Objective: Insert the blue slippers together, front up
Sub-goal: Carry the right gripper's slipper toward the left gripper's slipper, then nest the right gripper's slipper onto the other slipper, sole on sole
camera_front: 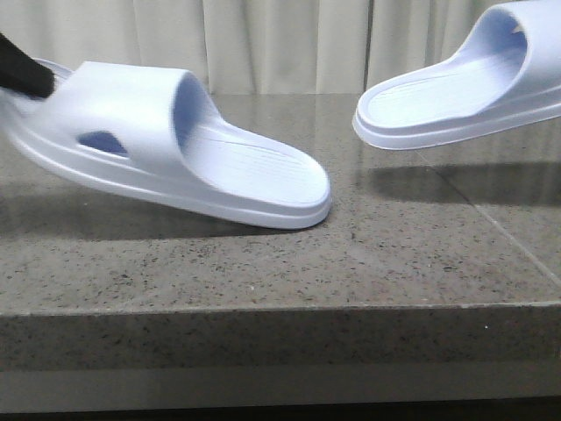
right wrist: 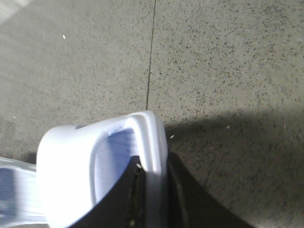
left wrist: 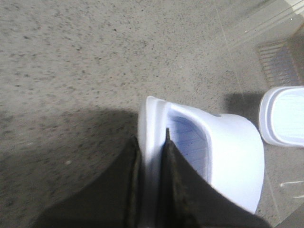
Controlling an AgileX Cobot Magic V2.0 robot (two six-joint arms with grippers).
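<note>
Two pale blue slippers. The left slipper (camera_front: 219, 149) is tilted: its open flat end touches the table and its strap end is raised at the left. My left gripper (camera_front: 22, 70) is shut on the sole rim at that strap end, seen in the left wrist view (left wrist: 152, 137) with one finger inside the slipper (left wrist: 237, 156). The right slipper (camera_front: 456, 88) hangs in the air at the upper right, flat end pointing left. My right gripper (right wrist: 154, 164) is shut on its rim (right wrist: 66, 166); the gripper itself is out of the front view.
The grey speckled stone table has its front edge (camera_front: 280, 307) near the camera and a seam (camera_front: 491, 219) on the right. A pale curtain (camera_front: 280, 44) hangs behind. A floor grate (left wrist: 280, 61) shows beyond the table.
</note>
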